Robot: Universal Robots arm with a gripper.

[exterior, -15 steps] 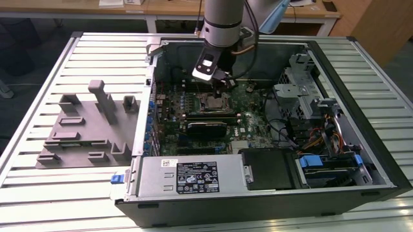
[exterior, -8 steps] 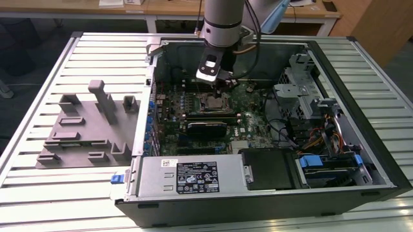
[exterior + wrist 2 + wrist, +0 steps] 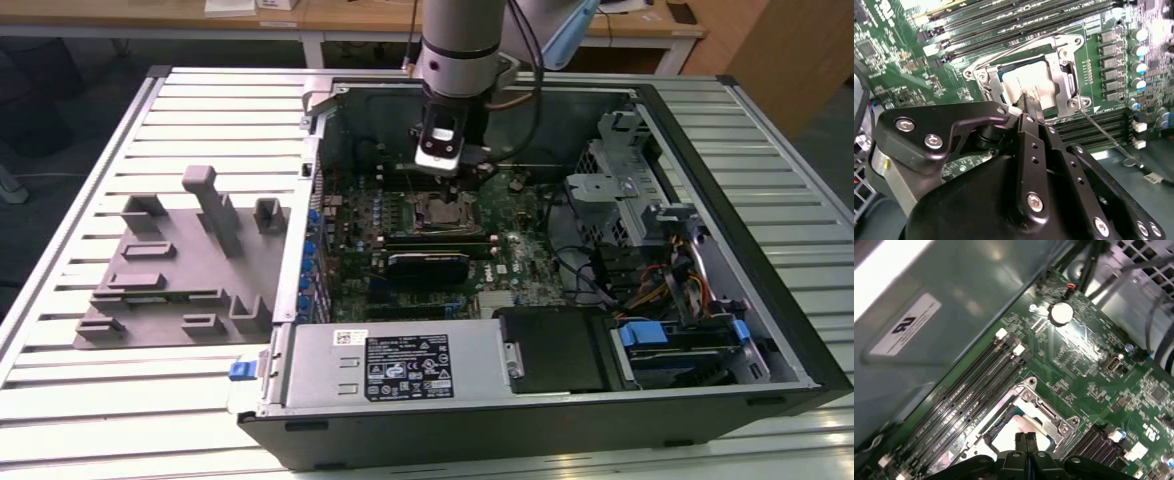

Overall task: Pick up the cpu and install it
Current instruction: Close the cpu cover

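the shiny silver square cpu [image 3: 1025, 81] lies in the metal-framed socket [image 3: 1061, 60] on the green motherboard [image 3: 896, 60]; the black pincer [image 3: 1025, 437] is closed and empty, tips at the chip's top

an off-centre push could tilt it and bend pins

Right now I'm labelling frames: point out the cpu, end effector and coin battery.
cpu [image 3: 1021, 80]: second wrist view, its silver top.
end effector [image 3: 1026, 440]: first wrist view, between its fingertips.
coin battery [image 3: 1061, 313]: first wrist view, centre of its face.
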